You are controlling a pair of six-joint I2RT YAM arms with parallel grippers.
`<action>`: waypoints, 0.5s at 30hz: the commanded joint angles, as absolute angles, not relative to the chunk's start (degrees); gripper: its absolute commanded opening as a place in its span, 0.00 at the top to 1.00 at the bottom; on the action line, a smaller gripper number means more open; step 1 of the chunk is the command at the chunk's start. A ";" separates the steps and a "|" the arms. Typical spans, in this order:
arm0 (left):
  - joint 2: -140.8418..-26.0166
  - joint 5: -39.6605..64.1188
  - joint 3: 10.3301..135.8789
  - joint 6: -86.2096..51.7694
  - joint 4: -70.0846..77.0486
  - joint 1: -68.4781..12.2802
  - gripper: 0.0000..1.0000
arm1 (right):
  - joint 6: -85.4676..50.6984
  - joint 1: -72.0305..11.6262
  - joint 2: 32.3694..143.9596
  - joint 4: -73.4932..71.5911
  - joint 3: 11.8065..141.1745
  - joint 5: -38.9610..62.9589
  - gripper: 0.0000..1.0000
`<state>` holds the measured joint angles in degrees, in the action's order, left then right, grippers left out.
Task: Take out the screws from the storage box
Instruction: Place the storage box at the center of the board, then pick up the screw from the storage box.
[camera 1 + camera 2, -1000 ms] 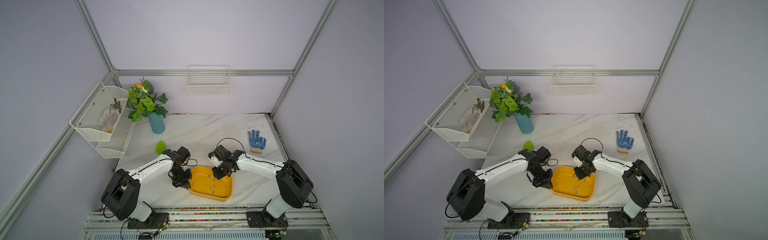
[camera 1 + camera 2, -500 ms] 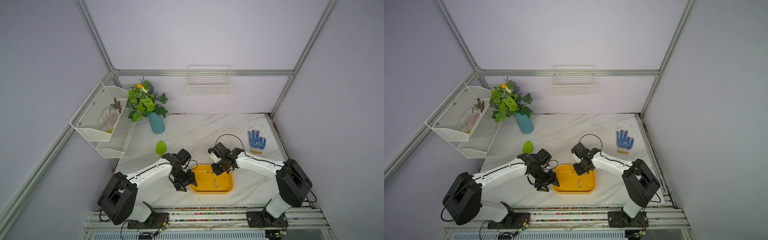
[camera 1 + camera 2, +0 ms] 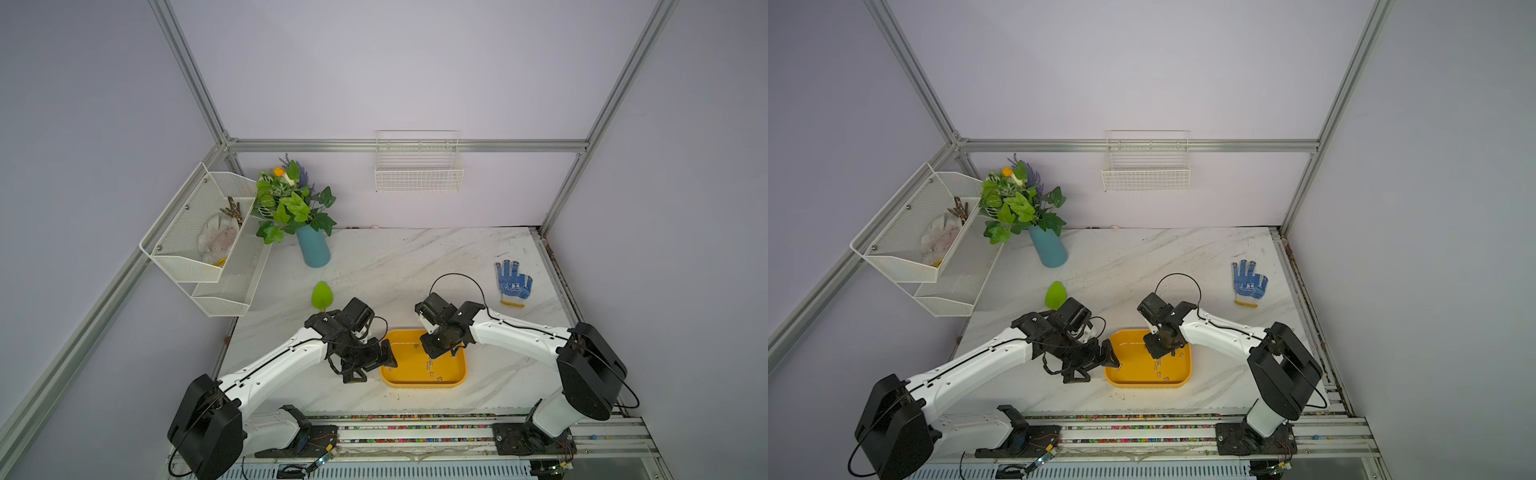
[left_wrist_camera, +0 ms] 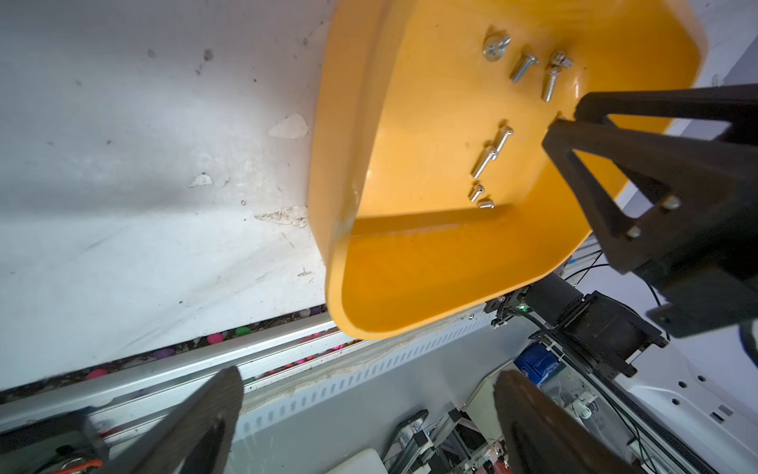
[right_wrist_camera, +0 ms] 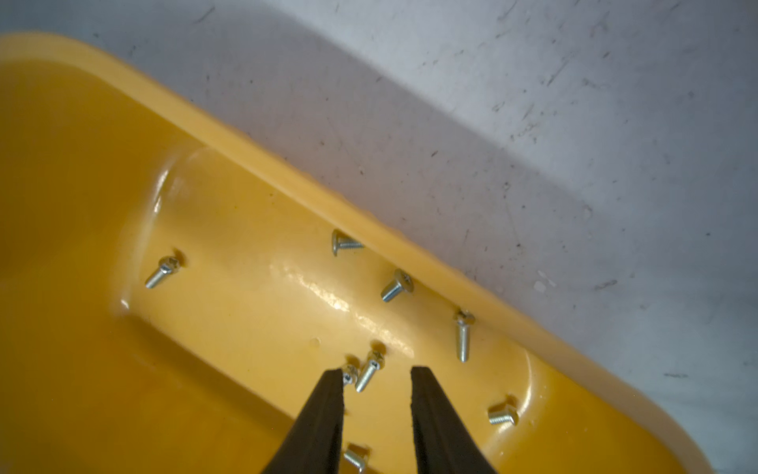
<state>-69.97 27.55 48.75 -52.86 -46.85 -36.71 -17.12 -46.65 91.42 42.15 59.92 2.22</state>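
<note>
Empty right hand (image 5: pixel 377 371), narrowly parted, straddles tiny silvery screws (image 5: pixel 366 375) to pinch one in the shallow yellow plastic box (image 3: pixel 422 384) at lower centre; left hand (image 4: pixel 369 373) gapes wide.

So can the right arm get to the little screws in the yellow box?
Probably yes. The right gripper hangs over the storage box, jaws apart, and the screws lie loose on its open floor right by the tips. Nothing covers them.

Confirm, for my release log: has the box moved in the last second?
Yes: the box swung back from the front rail, from skewed to square.
</note>
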 commanded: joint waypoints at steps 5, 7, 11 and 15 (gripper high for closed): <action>-66.84 23.64 44.94 -55.41 -44.83 -36.30 0.00 | -24.20 -48.59 88.68 43.98 56.16 1.78 0.61; -66.37 22.47 44.97 -54.69 -46.13 -36.24 0.00 | -24.76 -48.69 88.69 42.71 56.16 2.22 0.63; -65.19 20.51 44.24 -55.63 -45.46 -36.12 0.00 | -25.21 -49.46 91.18 41.69 55.52 2.81 0.65; -63.90 20.04 41.94 -57.74 -41.21 -36.12 0.00 | -25.19 -49.66 92.54 40.00 55.12 2.65 0.65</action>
<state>-64.77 21.78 45.63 -56.07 -43.46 -36.34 -24.29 -49.17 91.33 42.00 55.51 2.48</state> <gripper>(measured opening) 0.997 0.349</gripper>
